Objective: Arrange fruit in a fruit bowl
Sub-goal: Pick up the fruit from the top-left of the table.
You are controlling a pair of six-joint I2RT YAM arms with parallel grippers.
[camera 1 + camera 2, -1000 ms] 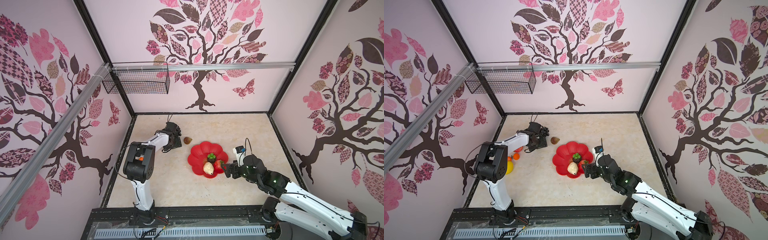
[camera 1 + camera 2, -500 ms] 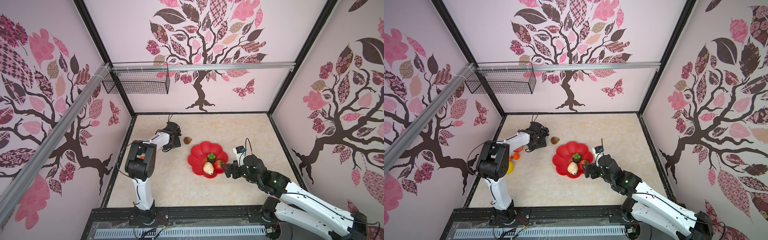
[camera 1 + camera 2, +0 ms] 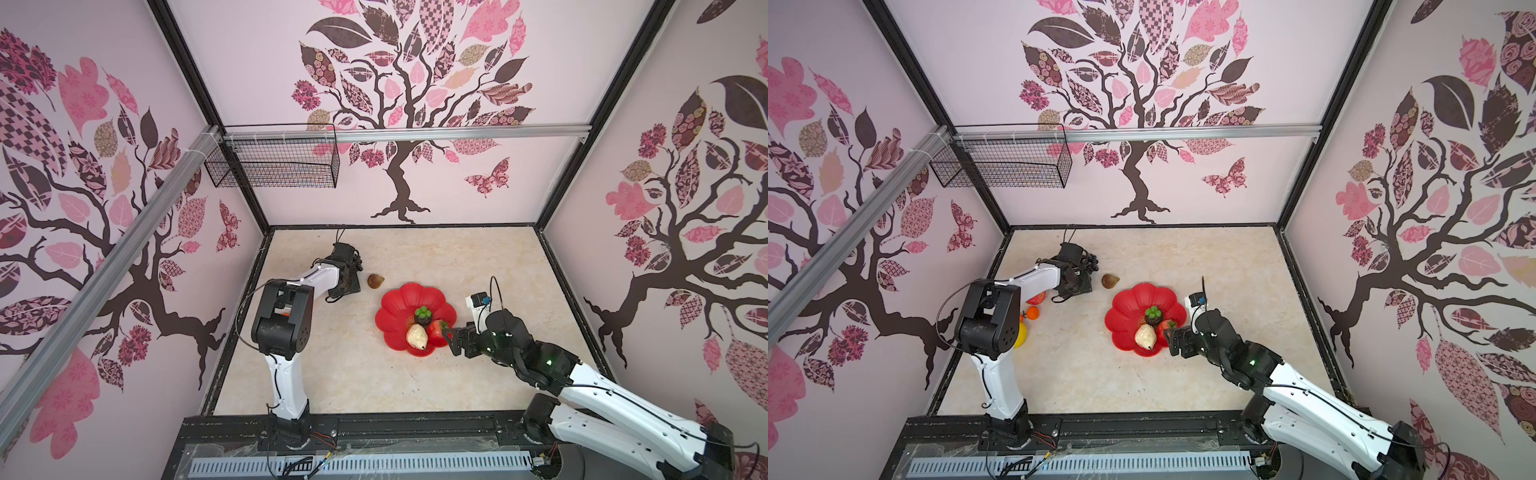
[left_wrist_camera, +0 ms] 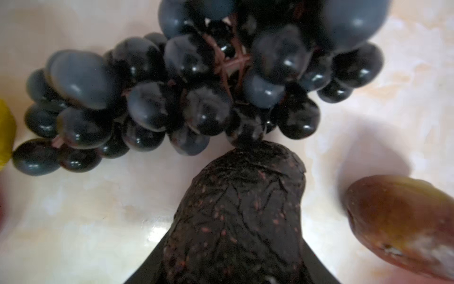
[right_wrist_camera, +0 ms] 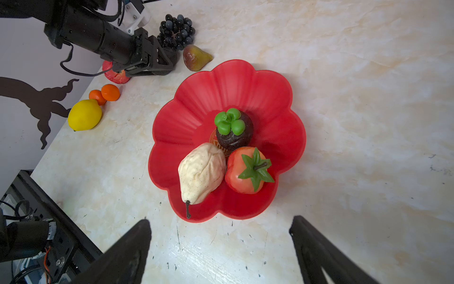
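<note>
Bowl (image 3: 399, 303) mid-table (image 3: 353, 374), holding pear (image 5: 201, 172), red fruit (image 5: 245, 172) and dark green-topped fruit (image 5: 235, 137). Right gripper (image 5: 220, 219) just beside the rim: jaws wide, empty. Left gripper (image 5: 168, 60) straddles avocado (image 4: 240, 209); clamped or not, cannot tell. Grapes (image 4: 152, 98) against avocado, fig (image 4: 398, 221) near. Lemon (image 5: 84, 114), oranges (image 5: 110, 92), apple (image 5: 113, 76) by left wall.

**Marbled tabletop: what sits on it**

Cream marbled table (image 5: 356, 86), with black scuffs just ahead of the right fingers (image 5: 127, 250). Red flower-shaped bowl (image 5: 221, 93) stands straight ahead of those fingers, near but apart from them. Dark avocado (image 4: 235, 216) sits between the left fingers (image 4: 319, 270). Black grape bunch (image 4: 172, 98) lies just past their tips, at the avocado's end. Brown fig (image 4: 398, 226) lies to one side, between them and the bowl. Behind the left fingers are a red apple (image 5: 115, 76), then two oranges (image 5: 110, 92) side by side, and a yellow lemon (image 5: 84, 114) just beside one orange.
</note>
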